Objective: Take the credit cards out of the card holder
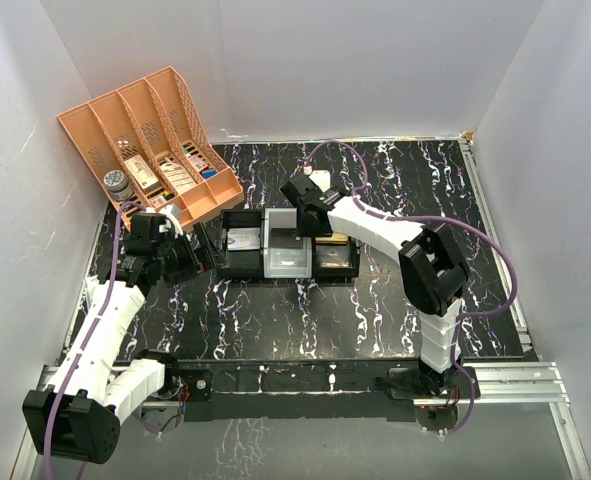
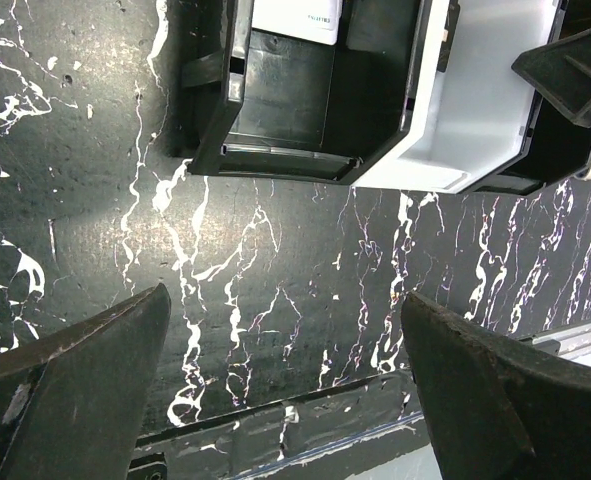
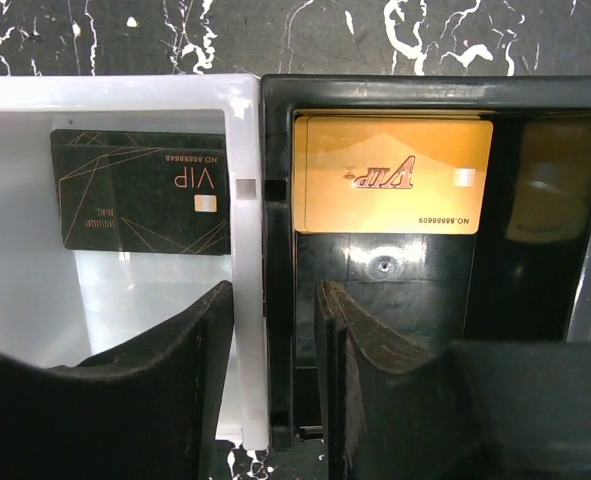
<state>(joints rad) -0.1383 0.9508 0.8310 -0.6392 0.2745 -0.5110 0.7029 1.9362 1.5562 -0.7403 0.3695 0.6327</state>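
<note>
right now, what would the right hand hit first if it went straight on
Likely the paired walls of the white bin and black bin, which the right hand straddles; its fingers would then reach the bin floors. Depth is unclear.

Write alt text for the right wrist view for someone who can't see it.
A black VIP card sits in the white bin on the left, and an orange-gold VIP card sits in the black bin beside it. The right gripper, fingers slightly apart, enters from the bottom edge, one finger either side of the wall between the bins.
</note>
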